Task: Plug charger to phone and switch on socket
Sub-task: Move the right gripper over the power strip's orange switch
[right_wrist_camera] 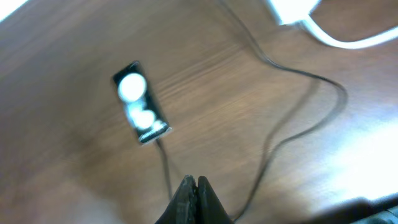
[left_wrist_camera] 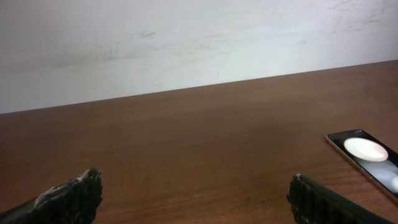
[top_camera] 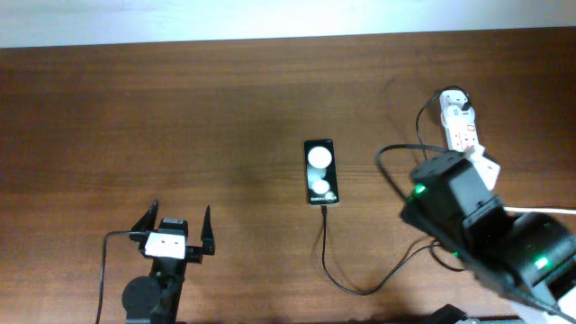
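Charger (top_camera: 326,243) seemingly in phone (top_camera: 321,171) (blurred), right pincer (right_wrist_camera: 194,186) closed

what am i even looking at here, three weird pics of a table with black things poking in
These are three cameras on one robot with two arms at a brown table. One picture looks down from above; the other two sit on the wrists, so each shows its own jaws. The left gripper is open and empty. The right gripper is shut on nothing, above the table. On the wood lie a black phone, a thin black charger cable reaching its lower end, and a white socket strip at the far right.
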`<state>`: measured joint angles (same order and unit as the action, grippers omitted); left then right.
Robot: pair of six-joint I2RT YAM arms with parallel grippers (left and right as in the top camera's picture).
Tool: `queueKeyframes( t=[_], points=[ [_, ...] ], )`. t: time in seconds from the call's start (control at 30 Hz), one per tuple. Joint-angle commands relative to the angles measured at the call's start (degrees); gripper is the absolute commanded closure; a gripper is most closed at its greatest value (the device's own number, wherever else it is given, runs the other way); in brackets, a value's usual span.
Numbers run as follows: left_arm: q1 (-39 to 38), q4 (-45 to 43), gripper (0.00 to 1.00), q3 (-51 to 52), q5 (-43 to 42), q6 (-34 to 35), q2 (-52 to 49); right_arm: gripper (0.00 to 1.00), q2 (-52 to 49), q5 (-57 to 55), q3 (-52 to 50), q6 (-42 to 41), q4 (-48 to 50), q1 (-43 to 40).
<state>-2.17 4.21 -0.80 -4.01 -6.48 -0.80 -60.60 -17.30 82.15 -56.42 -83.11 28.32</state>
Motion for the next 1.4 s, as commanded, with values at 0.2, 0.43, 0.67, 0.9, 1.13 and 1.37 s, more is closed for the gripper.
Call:
queueKeyframes(
  t=[0.2, 0.43, 0.67, 0.9, 1.13, 1.37],
  points=[
    [0.20, 0.13, 0.01, 0.28, 0.39, -1.14, 0.13, 0.96, -17.99, 15.10, 25.18, 14.67, -7.06, -29.38],
    [0.20, 0.13, 0.01, 0.28, 0.39, -1.14, 0.13, 0.96, -33.09, 21.81, 31.45, 18.75, -8.68, -45.33],
    [0.20, 0.13, 0.01, 0.28, 0.39, -1.14, 0.13, 0.96, -48.94, 20.04, 31.43, 22.36, -8.74, -51.58],
    [0.20, 0.13, 0.01, 0.28, 0.42, -1.14, 0.13, 0.96, -50.58, 19.67, 31.39, 17.94, 2.29, -51.63],
    [0.20, 0.13, 0.01, 0.28, 0.42, -1.14, 0.13, 0.96, -59.60, 20.61, 31.39, 16.55, 10.05, -51.74],
    [0.20, 0.13, 0.01, 0.28, 0.42, -1.14, 0.13, 0.96, -70.23, 24.52, 31.39, 16.55, 16.41, -51.74]
  ],
)
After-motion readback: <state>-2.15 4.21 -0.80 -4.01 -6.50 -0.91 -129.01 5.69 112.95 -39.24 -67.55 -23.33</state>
